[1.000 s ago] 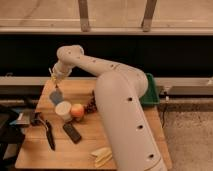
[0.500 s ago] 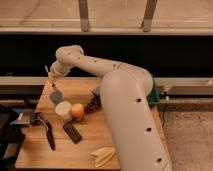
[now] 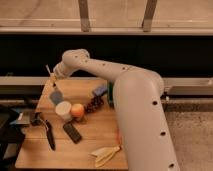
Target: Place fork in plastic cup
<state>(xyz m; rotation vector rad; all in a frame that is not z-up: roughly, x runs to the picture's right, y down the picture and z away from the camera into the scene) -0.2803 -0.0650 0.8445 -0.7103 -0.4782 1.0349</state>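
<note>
My arm [image 3: 125, 95] is clad in smooth cream-white shells of thick, rounded, tubular form. Segments meet at bulbous joints with visible seams. Small dark round fastener recesses run in a row along the large lower segment. My gripper [image 3: 52, 76], at the narrow far end over the table's back left corner, is small and darker.
</note>
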